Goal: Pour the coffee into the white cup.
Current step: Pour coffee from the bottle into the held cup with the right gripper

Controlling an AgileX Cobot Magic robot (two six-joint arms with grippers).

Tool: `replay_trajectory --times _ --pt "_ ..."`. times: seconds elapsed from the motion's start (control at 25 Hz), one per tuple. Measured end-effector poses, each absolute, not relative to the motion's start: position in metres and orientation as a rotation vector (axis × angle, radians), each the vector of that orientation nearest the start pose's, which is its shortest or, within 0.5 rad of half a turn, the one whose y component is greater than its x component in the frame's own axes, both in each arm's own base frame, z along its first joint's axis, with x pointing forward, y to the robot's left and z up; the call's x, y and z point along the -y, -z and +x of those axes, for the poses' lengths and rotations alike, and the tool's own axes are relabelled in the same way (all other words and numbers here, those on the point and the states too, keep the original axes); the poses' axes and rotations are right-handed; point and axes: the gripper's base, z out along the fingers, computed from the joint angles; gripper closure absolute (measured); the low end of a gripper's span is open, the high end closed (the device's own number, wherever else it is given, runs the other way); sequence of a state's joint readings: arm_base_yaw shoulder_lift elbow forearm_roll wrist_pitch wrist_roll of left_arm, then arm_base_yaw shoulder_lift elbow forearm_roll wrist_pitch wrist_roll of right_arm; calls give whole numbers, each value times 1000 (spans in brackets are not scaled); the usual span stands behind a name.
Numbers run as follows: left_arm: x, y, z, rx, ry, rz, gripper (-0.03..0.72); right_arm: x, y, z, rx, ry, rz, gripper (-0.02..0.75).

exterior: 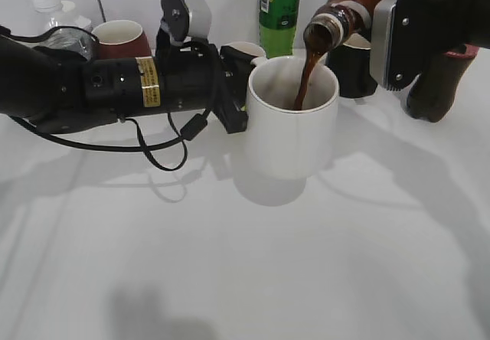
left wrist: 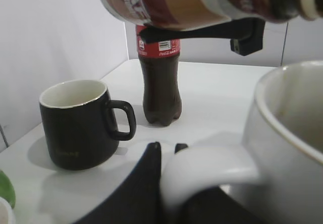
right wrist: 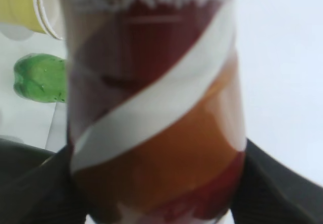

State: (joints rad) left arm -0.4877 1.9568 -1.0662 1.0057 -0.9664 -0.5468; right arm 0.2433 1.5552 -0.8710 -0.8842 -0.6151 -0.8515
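Right gripper (exterior: 367, 7) tips coffee bottle (exterior: 346, 11), apparently streaming into white cup (exterior: 292, 125).

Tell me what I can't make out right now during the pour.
- Coffee level in the white cup: its wall hides it in the exterior view; the left wrist view sits below the rim.
- Right gripper: its fingertips sit behind the bottle, which fills the blurred right wrist view.
- Bottle's remaining coffee: hidden by its label, and cut off at the exterior view's top edge.
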Motion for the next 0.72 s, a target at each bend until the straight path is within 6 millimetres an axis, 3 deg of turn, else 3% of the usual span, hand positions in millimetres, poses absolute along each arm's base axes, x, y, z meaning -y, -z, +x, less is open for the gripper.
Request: replay_trajectory --times 0.72 --pt "242 -195 320 -1370 877 1102 644 -121 -271 314 -676 661 -1620 198"
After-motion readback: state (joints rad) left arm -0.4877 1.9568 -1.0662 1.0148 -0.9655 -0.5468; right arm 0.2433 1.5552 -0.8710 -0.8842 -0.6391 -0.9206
